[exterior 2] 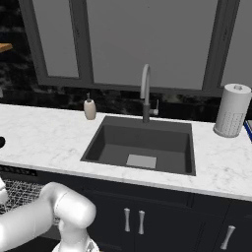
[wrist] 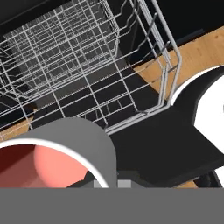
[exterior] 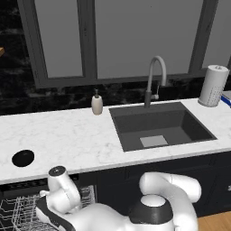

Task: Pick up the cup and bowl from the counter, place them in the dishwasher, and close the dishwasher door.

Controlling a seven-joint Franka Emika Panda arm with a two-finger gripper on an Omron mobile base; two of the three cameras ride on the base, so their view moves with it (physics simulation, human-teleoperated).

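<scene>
- The short grey-white cup with the red-pink interior (wrist: 57, 153) is held low over the dishwasher's white wire rack (wrist: 78, 57), presumably for lowering into it.
- The shallow round black bowl (exterior: 23, 158) rests on the white marble-look surface (exterior: 72, 135), at its near left (not yet collected).
- The tool (wrist: 111, 183) is closed, gripping the cup's rim.
</scene>
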